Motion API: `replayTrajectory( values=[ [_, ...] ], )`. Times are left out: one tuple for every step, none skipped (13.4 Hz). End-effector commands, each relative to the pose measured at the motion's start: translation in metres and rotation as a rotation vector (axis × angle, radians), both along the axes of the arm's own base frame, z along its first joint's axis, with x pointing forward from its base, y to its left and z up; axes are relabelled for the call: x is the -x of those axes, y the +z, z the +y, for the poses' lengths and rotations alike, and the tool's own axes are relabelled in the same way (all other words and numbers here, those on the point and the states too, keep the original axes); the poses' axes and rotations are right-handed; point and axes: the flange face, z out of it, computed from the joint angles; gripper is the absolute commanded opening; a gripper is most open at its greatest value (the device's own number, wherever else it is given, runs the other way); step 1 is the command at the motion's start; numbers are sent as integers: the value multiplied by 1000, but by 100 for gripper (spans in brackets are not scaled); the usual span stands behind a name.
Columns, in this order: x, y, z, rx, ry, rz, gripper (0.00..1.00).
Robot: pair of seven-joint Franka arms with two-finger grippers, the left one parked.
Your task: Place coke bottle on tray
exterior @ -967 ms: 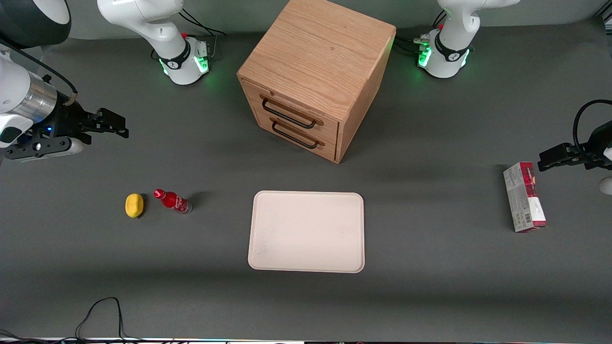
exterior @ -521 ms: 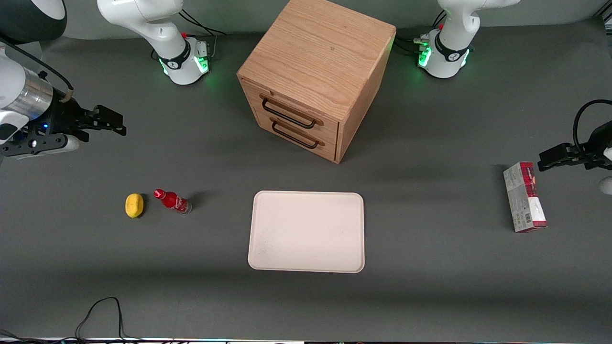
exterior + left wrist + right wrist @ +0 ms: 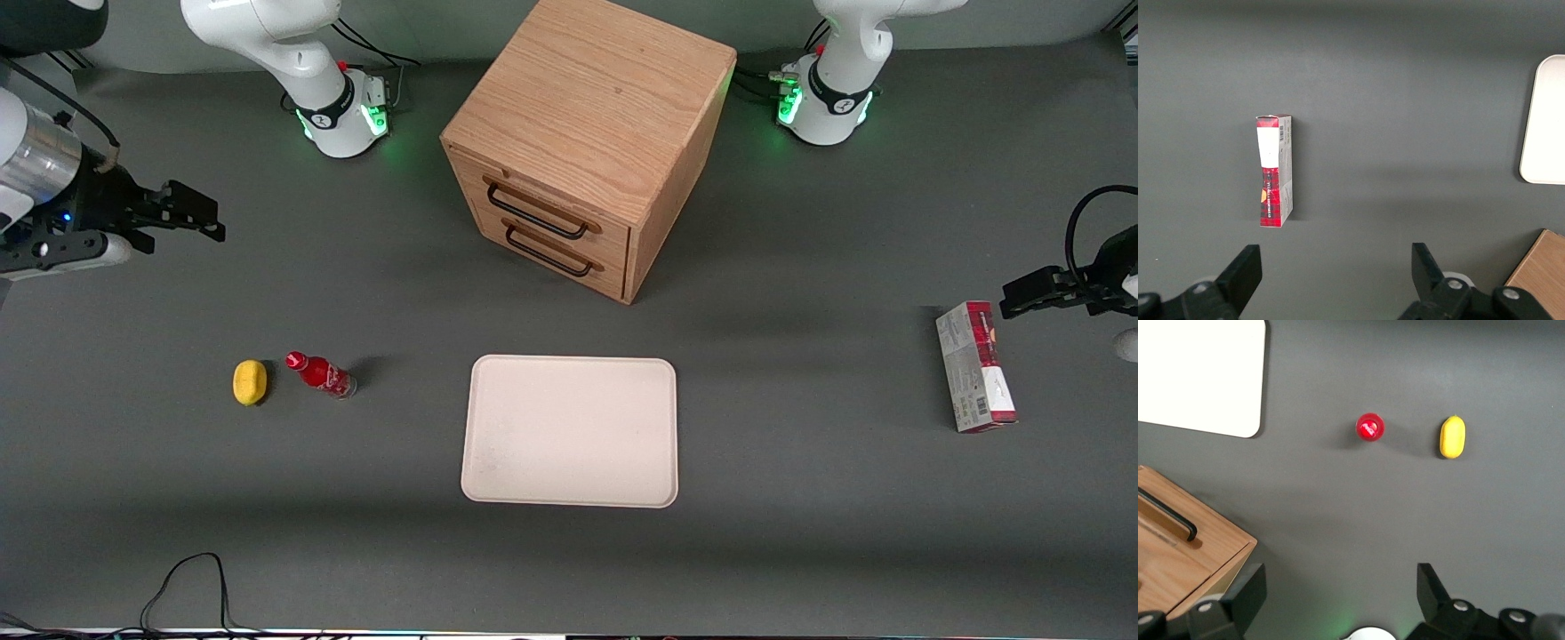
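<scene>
End effector (image 3: 191,213) hangs above the table (image 3: 800,498) at the working arm's end, fingers apart, holding nothing; coke bottle (image 3: 320,374) stands upright on the table just beside a yellow lump (image 3: 250,382), apart from the cream tray (image 3: 569,431).

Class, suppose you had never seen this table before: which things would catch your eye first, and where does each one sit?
The big wooden two-drawer box dominates, standing farther from the front camera than the cream tray, which lies bare. Toward the working arm's end, the upright red coke bottle stands beside a yellow lemon. The gripper hangs with jaws open, well above the table, farther from the camera than the bottle.
</scene>
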Motion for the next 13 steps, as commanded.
replayTrajectory(
  values=[
    [48, 14, -4, -22, 25, -11, 100],
    [56, 11, -5, -22, 27, -10, 100],
    [56, 11, -7, -4, 27, -12, 100],
    [53, 9, -9, 6, 26, -16, 100],
    [50, 7, -9, 5, 23, -23, 100],
    [45, 3, -9, 5, 20, -36, 100],
    [37, -3, -9, 6, 17, -47, 100],
    [28, -14, -9, 8, 17, -49, 100],
    [19, -33, -10, 11, 13, -44, 100],
    [15, -53, -9, 11, 10, -55, 100],
    [14, -78, -8, 10, 9, -67, 100],
    [16, -108, -8, 10, 6, -84, 100],
    [14, -130, -8, 10, 2, -101, 100]
  ],
)
